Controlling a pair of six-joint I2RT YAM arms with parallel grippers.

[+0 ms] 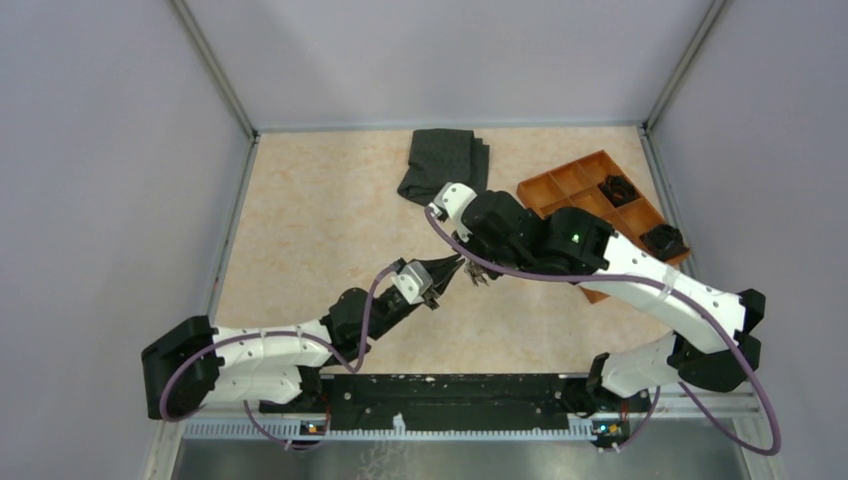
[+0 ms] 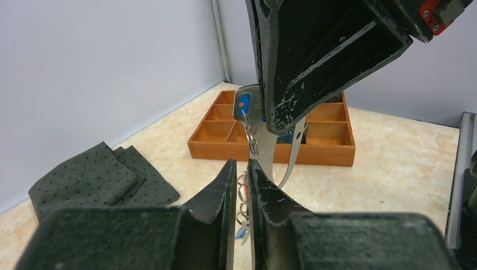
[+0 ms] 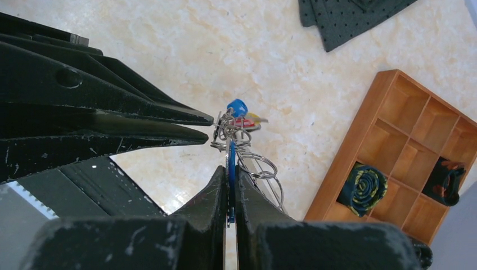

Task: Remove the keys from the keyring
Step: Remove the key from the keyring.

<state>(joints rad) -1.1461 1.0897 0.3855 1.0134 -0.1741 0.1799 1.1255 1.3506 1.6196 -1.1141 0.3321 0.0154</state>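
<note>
Right claw (image 3: pixel 228 171), bottom centre of its wrist view, is pressed together on a blue key (image 3: pixel 231 151), held above the table (image 3: pixel 169 45). Left claw (image 3: pixel 209 128) reaches in from the left, slightly spread (its tips straddle the keyring (image 3: pixel 261 166)). Other keys (image 3: pixel 241 115) hang bunched mid-frame.

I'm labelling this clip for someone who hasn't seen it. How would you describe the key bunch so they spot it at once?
Find the beige table's middle, where the left gripper and right gripper meet tip to tip. The key bunch sits between those tips: small wire rings with blue and red key heads, far smaller than the cloth or wooden tray beyond.
</note>
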